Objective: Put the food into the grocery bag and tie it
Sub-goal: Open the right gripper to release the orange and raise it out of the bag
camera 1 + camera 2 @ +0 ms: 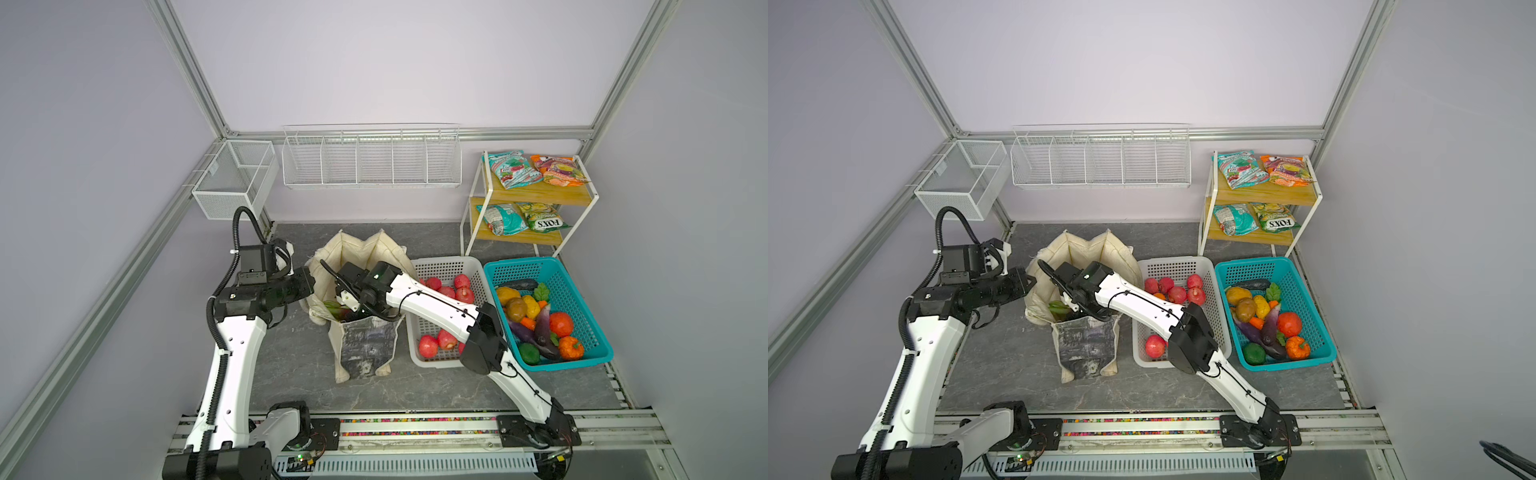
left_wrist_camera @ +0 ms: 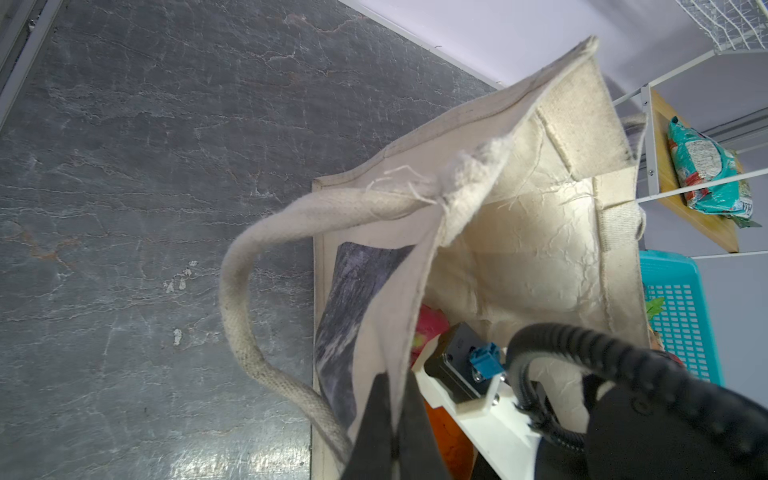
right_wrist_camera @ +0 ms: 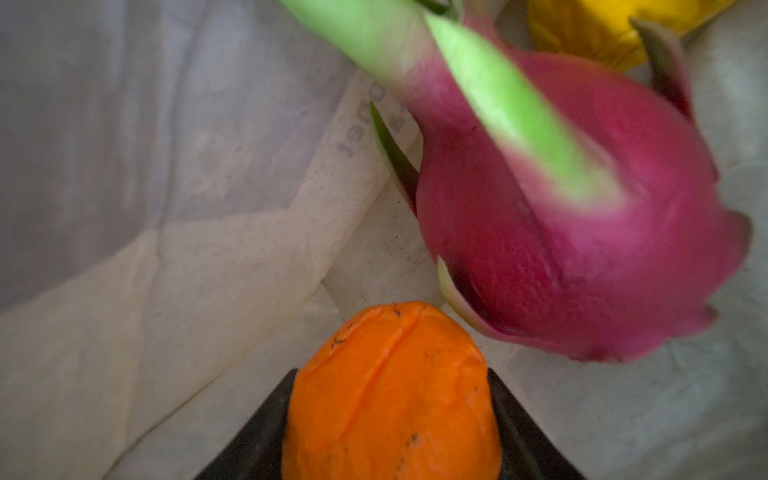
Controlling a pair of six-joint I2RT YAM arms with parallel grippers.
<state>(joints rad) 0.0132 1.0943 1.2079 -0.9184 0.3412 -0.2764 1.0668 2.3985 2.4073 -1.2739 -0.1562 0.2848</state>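
Note:
The cream grocery bag [image 1: 365, 345] [image 1: 1086, 345] stands open in the middle of the table in both top views. My left gripper [image 2: 392, 386] [image 1: 309, 282] is shut on the bag's left rim and holds it up. My right gripper [image 3: 391, 372] [image 1: 351, 309] reaches down inside the bag, its jaws closed on an orange piece of food [image 3: 390, 395] [image 2: 446, 432]. On the bag's bottom beyond it lie a pink green-tipped dragon fruit [image 3: 561, 249] [image 2: 430, 324] and a yellow piece [image 3: 590, 29]. One cream handle [image 2: 237, 299] hangs loose outside the bag.
A white perforated basket [image 1: 446, 266] with red fruit stands right of the bag. Beyond it is a teal basket [image 1: 519, 266] of mixed toy produce. A wooden shelf [image 1: 536, 195] at the back right holds snack packets. White wire baskets [image 1: 370, 158] hang on the back wall.

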